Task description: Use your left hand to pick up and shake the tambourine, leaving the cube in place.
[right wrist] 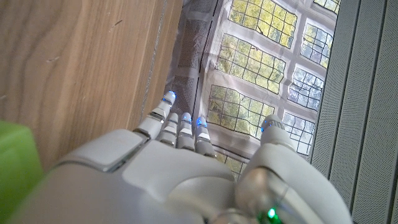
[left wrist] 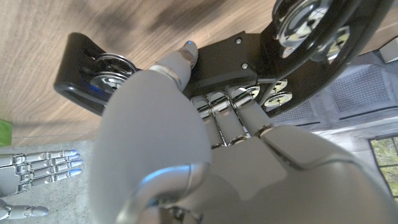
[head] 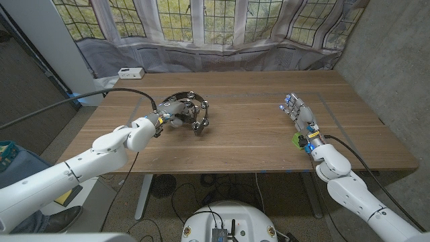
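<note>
Leftmost, a small white box [head: 130,72] sits at the far corner of the wooden plank surface [head: 248,134]. Right of it, the left robot hand [head: 172,113] grips the black-framed tambourine with shiny metal jingles [head: 195,114]. Farther right, well apart, the right robot hand [head: 299,113] has its fingers extended and holds nothing; a bright green cube [head: 297,140] lies beside its wrist.

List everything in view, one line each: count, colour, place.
tambourine: one, black frame with silver jingles, left-centre of the table, gripped by the left hand
cube: one, green, right side of the table, beside the right hand's wrist
white box: one, far left corner of the table
table: one, brown wood
left hand: one, grey, fingers closed on the tambourine frame
right hand: one, grey, fingers extended, holding nothing
</note>
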You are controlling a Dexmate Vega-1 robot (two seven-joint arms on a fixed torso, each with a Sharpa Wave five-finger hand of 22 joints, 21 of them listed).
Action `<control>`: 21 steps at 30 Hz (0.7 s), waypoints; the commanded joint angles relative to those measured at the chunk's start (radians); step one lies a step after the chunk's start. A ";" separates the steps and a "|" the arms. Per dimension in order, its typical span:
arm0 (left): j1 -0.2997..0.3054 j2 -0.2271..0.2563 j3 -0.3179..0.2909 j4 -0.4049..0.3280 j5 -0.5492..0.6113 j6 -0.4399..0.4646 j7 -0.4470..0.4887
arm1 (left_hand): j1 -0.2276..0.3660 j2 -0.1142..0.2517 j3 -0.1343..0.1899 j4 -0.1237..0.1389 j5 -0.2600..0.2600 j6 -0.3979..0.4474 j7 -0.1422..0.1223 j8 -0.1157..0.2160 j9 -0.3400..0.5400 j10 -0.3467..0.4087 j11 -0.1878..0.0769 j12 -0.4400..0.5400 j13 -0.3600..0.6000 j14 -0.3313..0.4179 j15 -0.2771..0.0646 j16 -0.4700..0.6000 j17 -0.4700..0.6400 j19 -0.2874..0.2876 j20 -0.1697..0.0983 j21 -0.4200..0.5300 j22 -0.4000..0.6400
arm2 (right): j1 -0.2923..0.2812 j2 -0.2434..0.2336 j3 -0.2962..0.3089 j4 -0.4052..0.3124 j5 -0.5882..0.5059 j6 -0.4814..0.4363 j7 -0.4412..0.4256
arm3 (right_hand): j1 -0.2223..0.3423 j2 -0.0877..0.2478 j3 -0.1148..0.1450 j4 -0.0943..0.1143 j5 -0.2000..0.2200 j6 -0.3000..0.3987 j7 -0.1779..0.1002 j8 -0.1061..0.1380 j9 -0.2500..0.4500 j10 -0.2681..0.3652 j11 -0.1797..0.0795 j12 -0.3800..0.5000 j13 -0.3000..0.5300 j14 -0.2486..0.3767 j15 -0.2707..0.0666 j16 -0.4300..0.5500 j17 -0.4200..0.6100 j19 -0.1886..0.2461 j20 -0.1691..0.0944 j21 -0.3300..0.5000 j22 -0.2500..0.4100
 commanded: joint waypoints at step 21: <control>-0.062 -0.047 0.034 0.141 -0.008 -0.076 -0.143 | -0.018 0.063 0.027 0.017 -0.003 -0.015 0.009 -0.006 0.003 -0.018 0.017 -0.022 -0.008 0.012 -0.038 -0.004 0.001 -0.036 0.012 0.001 0.001 | 0.009 0.002 -0.011 -0.007 -0.012 -0.023 -0.021 | 0.006 0.001 -0.005 0.000 0.002 0.009 -0.002 0.002 0.005 0.004 -0.001 -0.006 0.004 0.004 0.003 -0.002 0.005 0.003 0.005 -0.003 0.002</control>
